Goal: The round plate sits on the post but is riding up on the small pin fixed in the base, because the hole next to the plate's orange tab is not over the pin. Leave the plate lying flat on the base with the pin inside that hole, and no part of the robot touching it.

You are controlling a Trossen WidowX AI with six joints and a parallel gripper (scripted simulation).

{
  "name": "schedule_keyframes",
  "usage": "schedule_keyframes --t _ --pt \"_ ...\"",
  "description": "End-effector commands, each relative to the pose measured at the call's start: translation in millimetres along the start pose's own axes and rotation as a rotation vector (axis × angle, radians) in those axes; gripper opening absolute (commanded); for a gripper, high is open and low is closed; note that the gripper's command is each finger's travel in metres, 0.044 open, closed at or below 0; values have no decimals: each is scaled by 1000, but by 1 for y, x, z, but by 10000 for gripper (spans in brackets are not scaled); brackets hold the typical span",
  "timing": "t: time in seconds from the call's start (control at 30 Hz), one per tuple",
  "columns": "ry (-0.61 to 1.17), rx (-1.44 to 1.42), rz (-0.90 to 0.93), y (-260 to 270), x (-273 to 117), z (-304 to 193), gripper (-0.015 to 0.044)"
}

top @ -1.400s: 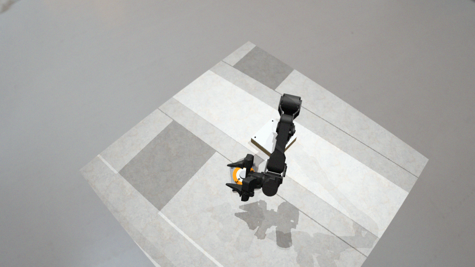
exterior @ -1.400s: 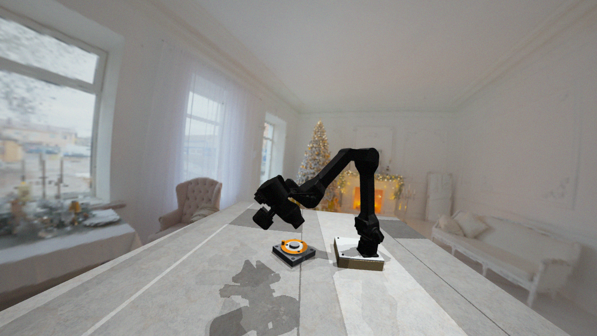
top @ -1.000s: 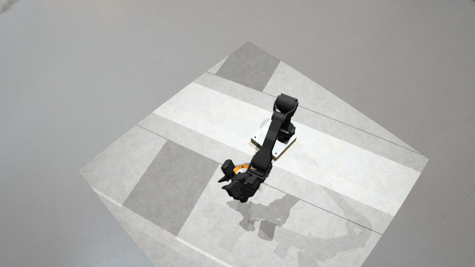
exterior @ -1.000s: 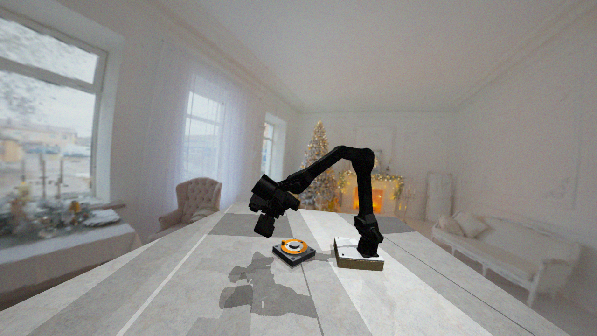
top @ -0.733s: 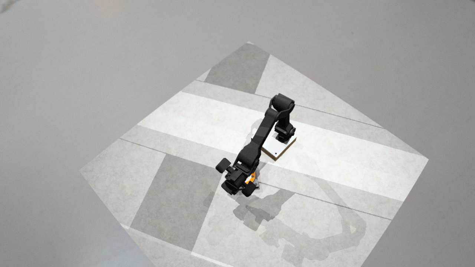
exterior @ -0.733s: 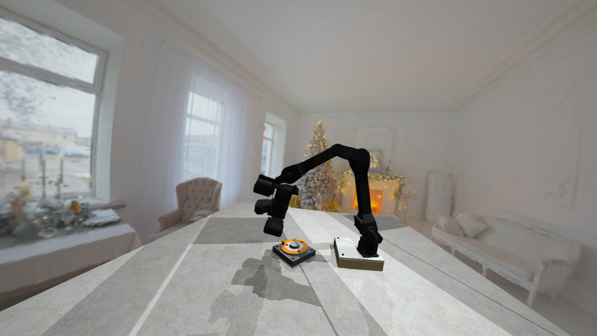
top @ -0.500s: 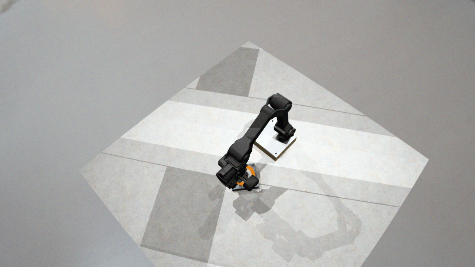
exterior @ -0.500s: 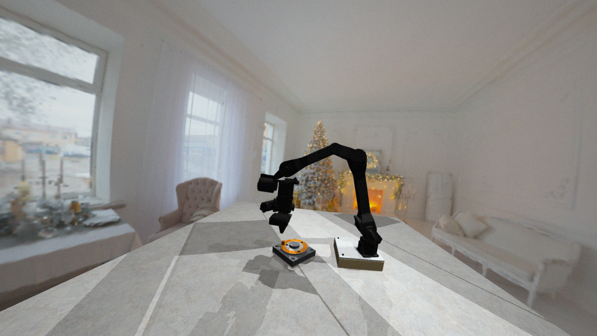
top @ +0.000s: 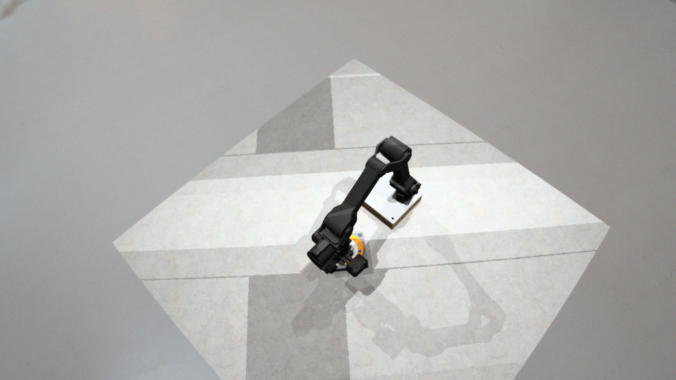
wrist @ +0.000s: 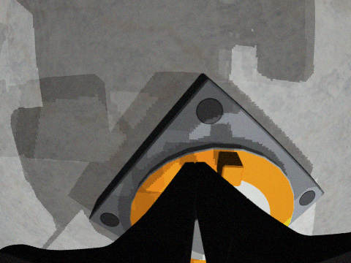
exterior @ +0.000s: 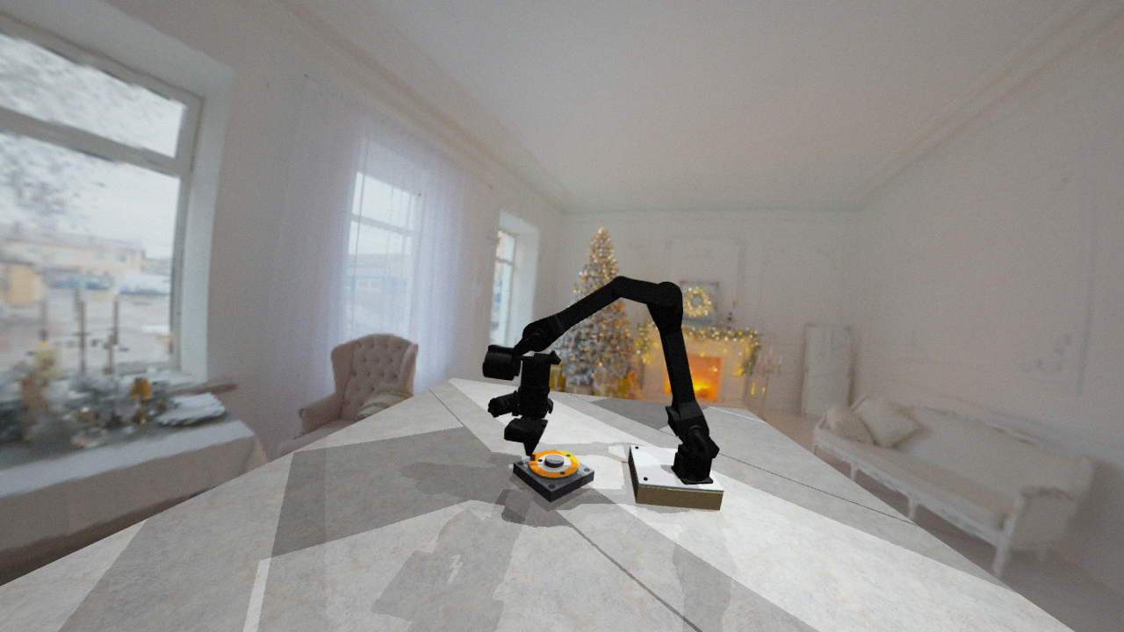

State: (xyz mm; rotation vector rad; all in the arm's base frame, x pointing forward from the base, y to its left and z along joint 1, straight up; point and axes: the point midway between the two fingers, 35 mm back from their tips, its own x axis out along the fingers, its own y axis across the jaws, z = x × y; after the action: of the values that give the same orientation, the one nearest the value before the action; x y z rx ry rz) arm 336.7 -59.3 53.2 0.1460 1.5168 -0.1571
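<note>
— Plate point(wrist: 263, 177): where is it?
— On the grey base point(wrist: 229, 124) on the counter point(exterior: 392, 534), orange ring around the post point(exterior: 554, 461).
— And the hand point(wrist: 196, 166)?
— Clenched on nothing, fingertips together, pointing down right at the plate's rim; whether they touch is unclear.
</note>
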Motion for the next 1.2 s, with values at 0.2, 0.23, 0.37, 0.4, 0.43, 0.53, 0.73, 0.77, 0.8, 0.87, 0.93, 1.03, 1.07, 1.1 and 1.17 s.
schedule_keyframes --t 0.2,0.23,0.37,0.4,0.43,0.53,0.73,0.77,0.8,0.87,0.93,1.03,1.07,1.1,1.17 --pt "11 4 3 -4 11 -2 0" --pt "11 4 3 -6 11 -2 0" --pt "11 4 2 -14 11 0 0" --pt "11 4 2 -15 11 0 0" --pt "11 4 2 -17 11 0 0" --pt "11 4 1 -18 12 0 0" --pt "11 4 1 -18 12 0 0" --pt "11 4 1 -19 12 0 0" --pt "11 4 1 -19 12 0 0" --pt "11 4 1 -19 12 0 0" --pt "11 4 1 -19 12 0 0" --pt "11 4 1 -19 12 0 0" --pt "11 4 1 -19 12 0 0" --pt "11 4 1 -19 12 0 0" --pt "11 4 1 -19 12 0 0"
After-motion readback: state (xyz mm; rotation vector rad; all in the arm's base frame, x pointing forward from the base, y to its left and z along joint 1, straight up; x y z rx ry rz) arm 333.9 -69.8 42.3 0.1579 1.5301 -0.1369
